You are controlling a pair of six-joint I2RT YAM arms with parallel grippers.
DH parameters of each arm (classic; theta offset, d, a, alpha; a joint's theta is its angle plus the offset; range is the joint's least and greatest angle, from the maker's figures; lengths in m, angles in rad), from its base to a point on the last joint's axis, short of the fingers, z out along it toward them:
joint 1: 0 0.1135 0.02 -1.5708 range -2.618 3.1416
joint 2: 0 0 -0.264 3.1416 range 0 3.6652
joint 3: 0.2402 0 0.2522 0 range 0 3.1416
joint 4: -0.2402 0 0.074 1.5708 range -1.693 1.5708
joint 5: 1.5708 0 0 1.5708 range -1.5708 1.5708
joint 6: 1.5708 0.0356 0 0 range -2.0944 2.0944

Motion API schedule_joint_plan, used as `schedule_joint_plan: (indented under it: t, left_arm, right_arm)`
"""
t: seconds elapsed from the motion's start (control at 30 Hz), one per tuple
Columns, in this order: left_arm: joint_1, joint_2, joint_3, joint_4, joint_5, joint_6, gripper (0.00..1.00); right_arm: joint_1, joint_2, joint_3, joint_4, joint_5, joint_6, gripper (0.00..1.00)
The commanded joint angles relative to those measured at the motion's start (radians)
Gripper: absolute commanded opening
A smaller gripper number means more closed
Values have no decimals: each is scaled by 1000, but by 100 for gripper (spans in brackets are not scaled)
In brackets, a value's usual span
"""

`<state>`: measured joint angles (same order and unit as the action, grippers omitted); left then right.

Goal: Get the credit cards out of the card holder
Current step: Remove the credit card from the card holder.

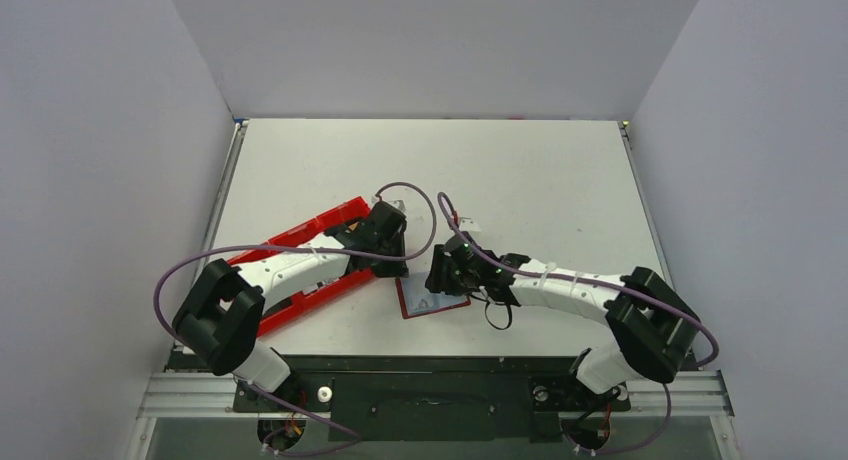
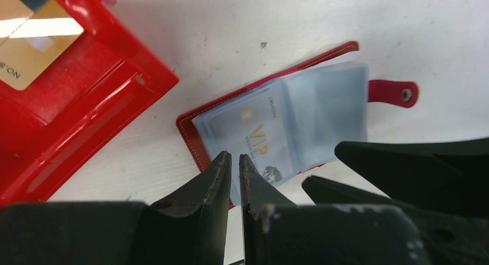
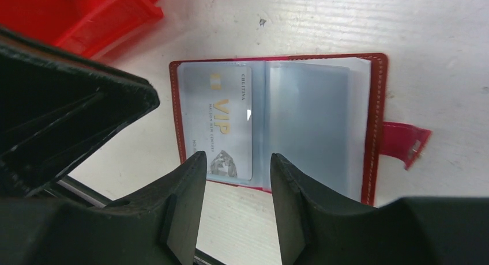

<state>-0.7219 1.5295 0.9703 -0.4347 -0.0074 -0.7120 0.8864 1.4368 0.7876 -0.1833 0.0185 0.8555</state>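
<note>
table [image 1: 540,180] white, holds everything; red tray [image 1: 305,302] on its left part under the left arm, tan-gold card [image 2: 40,52] lying in it; card holder [image 3: 376,103] lies open and flat just right of the tray, between both wrists; left gripper [image 2: 232,161] clenched to a thin slit at the holder's near edge, nothing seen between; right gripper [image 3: 235,158] released, fingers spread above the holder's near edge; silver vip credit card [image 3: 222,121] sits in one sleeve; strap tab [image 3: 406,141] sticks out sideways
</note>
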Motion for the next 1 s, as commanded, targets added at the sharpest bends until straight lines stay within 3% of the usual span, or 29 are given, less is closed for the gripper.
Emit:
schedule_joint_plan:
  t: [0.0, 0.13, 0.97]
  left_arm:
    - [5, -31, -29, 16, -4, 5, 9]
    - [5, -15, -45, 38, 6, 0, 9]
    - [-33, 115, -40, 89, 40, -15, 8]
  right_arm:
    - [-20, 80, 25, 122, -98, 2, 41]
    - [-30, 129, 17, 171, -133, 19, 36]
    - [-84, 172, -91, 317, -201, 72, 35]
